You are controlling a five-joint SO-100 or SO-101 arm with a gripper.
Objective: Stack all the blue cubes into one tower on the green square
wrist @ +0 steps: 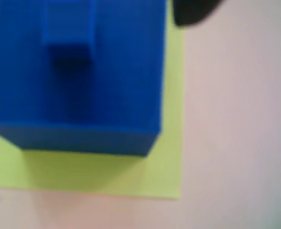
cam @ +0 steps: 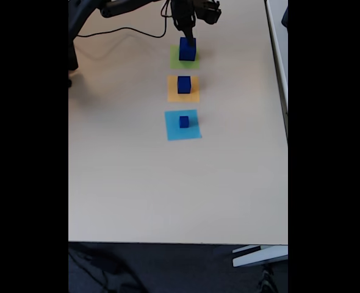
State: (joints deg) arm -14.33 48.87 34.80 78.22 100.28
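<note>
On the green square (cam: 175, 58) the large blue cube (cam: 187, 49) sits upright, pincer (cam: 187, 35) grip unclear.

No readable txt, labels, brands, nos. or signs showed in either view (wrist view was blurred); nothing was printed w/ legible marks on any cube, paper square or tabletop.

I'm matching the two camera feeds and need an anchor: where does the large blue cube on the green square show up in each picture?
Wrist view: the large blue cube fills the upper left, blurred, close to the lens.
Fixed view: the large blue cube sits near the top centre, just below the tool.
Shared landmark: the green square under the cube, its edge showing around the cube in both.
</note>
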